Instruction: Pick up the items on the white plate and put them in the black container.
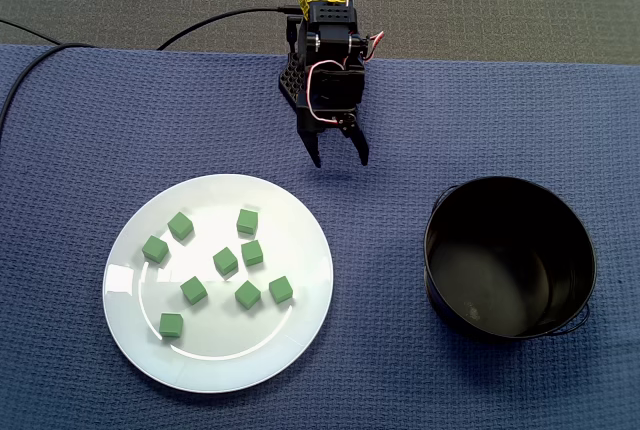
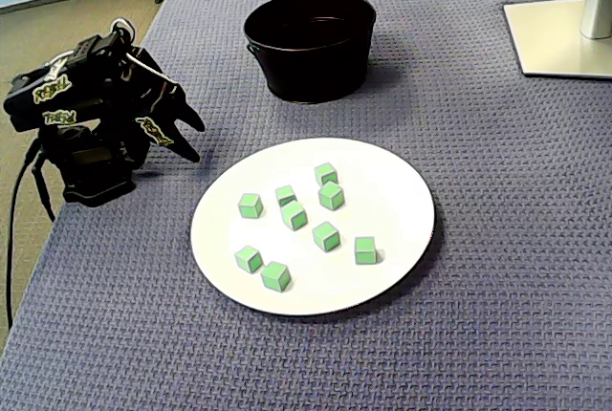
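Note:
Several small green cubes (image 1: 226,261) lie scattered on the round white plate (image 1: 290,220), none touching another; in the other fixed view the cubes (image 2: 295,215) spread across the plate (image 2: 392,191). The black container (image 1: 505,270) stands to the right of the plate with nothing visible inside; its wall (image 2: 311,67) shows beyond the plate. My gripper (image 1: 340,161) hangs open and empty just behind the plate's far edge, above the cloth. In the side-on fixed view the gripper (image 2: 196,142) is left of the plate, its fingers pointing toward it.
A blue woven cloth (image 1: 560,120) covers the table. A black cable (image 1: 220,18) runs from the arm's base to the left. A white monitor foot (image 2: 559,38) stands at the far right corner. The table edge and floor lie behind the arm.

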{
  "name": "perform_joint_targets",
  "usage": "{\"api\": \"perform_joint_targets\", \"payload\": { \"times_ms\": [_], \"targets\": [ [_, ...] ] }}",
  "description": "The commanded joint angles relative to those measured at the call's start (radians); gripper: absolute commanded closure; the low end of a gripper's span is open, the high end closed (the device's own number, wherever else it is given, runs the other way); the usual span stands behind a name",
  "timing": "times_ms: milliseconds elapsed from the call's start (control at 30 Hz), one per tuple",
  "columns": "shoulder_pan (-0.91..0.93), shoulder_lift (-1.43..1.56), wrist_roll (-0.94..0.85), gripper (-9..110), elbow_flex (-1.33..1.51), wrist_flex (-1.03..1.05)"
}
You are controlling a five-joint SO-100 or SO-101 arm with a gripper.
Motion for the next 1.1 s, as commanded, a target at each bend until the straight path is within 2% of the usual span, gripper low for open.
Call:
{"api": "perform_joint_targets", "payload": {
  "times_ms": [0,400,500,633,900,1067],
  "targets": [
    [0.077,-0.005,0.075,87,0.017,0.141],
    [0.077,-0.005,0.084,87,0.017,0.140],
    [0.075,-0.005,0.063,86,0.011,0.140],
    [0.109,-0.028,0.055,78,-0.101,0.161],
    [0.279,-0.471,-0.129,77,-0.509,0.160],
    [0.405,-0.773,-0.291,79,-0.703,-0.012]
  ]
}}
